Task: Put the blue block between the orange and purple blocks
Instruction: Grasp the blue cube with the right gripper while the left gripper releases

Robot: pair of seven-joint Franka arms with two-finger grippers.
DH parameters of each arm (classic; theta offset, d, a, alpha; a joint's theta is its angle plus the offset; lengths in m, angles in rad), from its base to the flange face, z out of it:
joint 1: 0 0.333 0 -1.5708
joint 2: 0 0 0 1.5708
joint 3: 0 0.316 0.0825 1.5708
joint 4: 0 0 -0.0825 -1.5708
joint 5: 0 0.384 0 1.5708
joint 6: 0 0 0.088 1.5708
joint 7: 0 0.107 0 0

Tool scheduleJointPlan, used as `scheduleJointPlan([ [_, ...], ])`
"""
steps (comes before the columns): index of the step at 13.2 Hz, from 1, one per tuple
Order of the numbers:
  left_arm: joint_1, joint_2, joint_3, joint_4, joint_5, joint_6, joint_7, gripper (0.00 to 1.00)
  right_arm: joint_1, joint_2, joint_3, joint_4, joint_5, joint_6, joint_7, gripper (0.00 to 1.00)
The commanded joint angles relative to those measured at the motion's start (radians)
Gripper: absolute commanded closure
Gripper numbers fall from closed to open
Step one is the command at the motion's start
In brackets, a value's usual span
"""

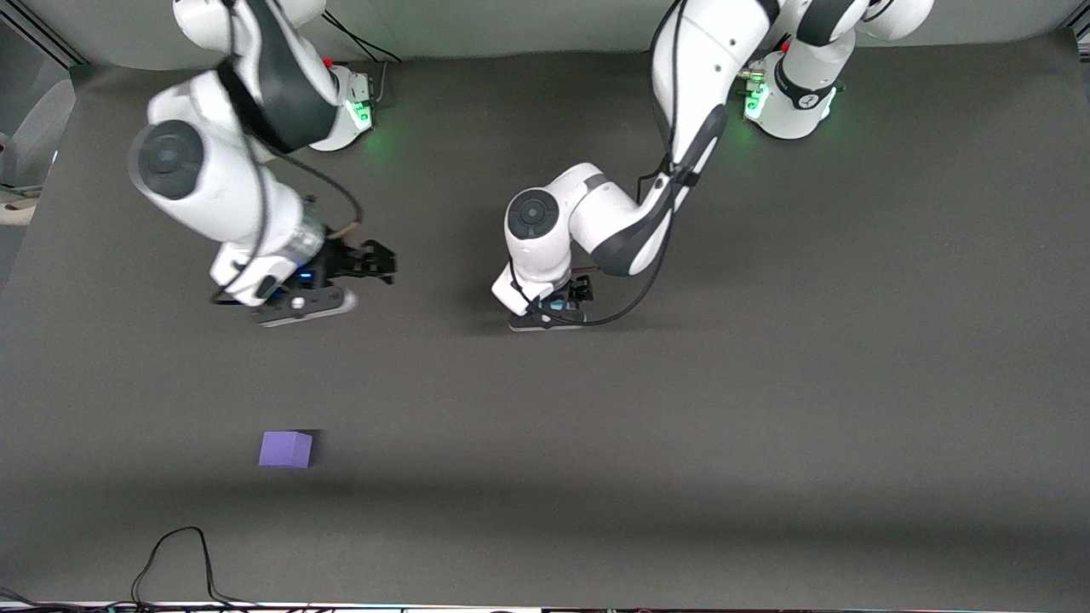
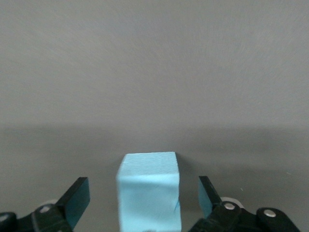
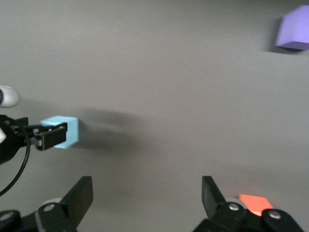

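Observation:
The light blue block point(image 2: 148, 191) stands on the dark table between the fingers of my left gripper point(image 2: 144, 194), which is open with a gap on each side of the block. In the front view my left gripper point(image 1: 562, 305) is low over the middle of the table and its hand mostly hides the block. The purple block point(image 1: 286, 449) sits nearer the front camera, toward the right arm's end. My right gripper point(image 1: 375, 264) is open and empty point(image 3: 147, 193). Its wrist view shows the orange block point(image 3: 256, 203), the purple block point(image 3: 293, 33) and the blue block point(image 3: 60, 131). The orange block is hidden in the front view.
A black cable point(image 1: 170, 553) loops on the table at the edge nearest the front camera, toward the right arm's end. The two arm bases point(image 1: 792, 102) stand along the edge farthest from the front camera.

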Motion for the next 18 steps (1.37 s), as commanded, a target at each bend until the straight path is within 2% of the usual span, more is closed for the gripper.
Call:
scheduleJointPlan([
  [1,0.097,-0.163,-0.003,-0.024,-0.105,-0.182,0.199,0.00,0.080,0.104,-0.011,0.094,0.009,0.041,0.090,0.00],
  [4,0.285,-0.251,-0.003,-0.024,-0.150,-0.349,0.406,0.00,0.173,0.216,-0.011,0.180,0.004,0.075,0.169,0.00],
  [7,0.520,-0.339,0.000,-0.023,-0.159,-0.509,0.644,0.00,0.283,0.355,-0.012,0.281,-0.013,0.130,0.324,0.00],
  [9,0.641,-0.407,0.009,-0.023,-0.123,-0.578,0.765,0.00,0.334,0.438,-0.017,0.298,-0.028,0.185,0.340,0.00],
  [10,0.683,-0.439,0.009,-0.024,-0.060,-0.595,0.798,0.00,0.348,0.472,-0.017,0.290,-0.039,0.243,0.378,0.00],
  [13,0.740,-0.510,0.011,-0.035,0.034,-0.614,0.818,0.00,0.400,0.560,-0.022,0.280,-0.051,0.332,0.423,0.00],
  [15,0.750,-0.559,0.012,-0.064,0.049,-0.606,0.818,0.00,0.408,0.563,-0.022,0.214,-0.103,0.375,0.435,0.00],
  [17,0.751,-0.587,0.014,-0.092,0.072,-0.585,0.819,0.00,0.407,0.563,-0.022,0.175,-0.103,0.417,0.449,0.01],
  [18,0.751,-0.591,0.012,-0.092,0.072,-0.586,0.819,0.00,0.405,0.561,-0.022,0.174,-0.103,0.415,0.449,0.08],
])
